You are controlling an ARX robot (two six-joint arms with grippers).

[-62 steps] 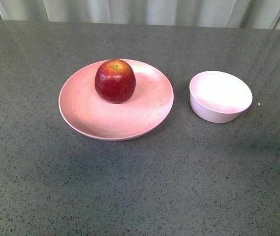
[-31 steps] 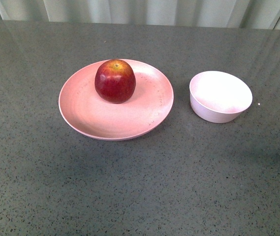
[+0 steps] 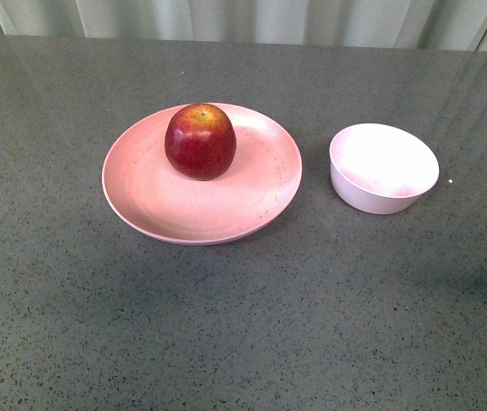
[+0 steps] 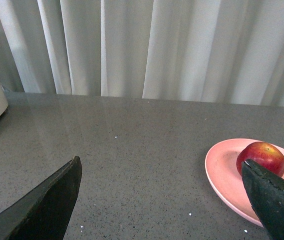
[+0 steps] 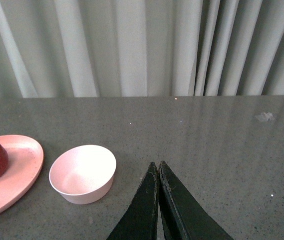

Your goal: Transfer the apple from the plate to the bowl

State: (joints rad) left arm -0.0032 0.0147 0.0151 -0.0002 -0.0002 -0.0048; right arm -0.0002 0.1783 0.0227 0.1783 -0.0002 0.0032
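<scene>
Grey speckled table (image 3: pixel 243 325) fills the front frame, with a pale curtain (image 3: pixel 226 17) along the top. Left of centre sits the plate (image 3: pixel 166 210), the bowl (image 3: pixel 384 167) apart at right; the apple (image 3: pixel 200 141) rests on the plate's upper part. Left gripper (image 4: pixel 160 162) gapes wide; right gripper (image 5: pixel 157 165) is pinched together, holding nothing

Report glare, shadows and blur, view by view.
Front view: sharp, evenly lit; pale streaky reflections on the far table; soft shadow beside the bowl. Left wrist view: apple crisp, open left gripper dark, featureless. Right wrist view: bowl interior bright, shut right gripper a dark silhouette.
</scene>
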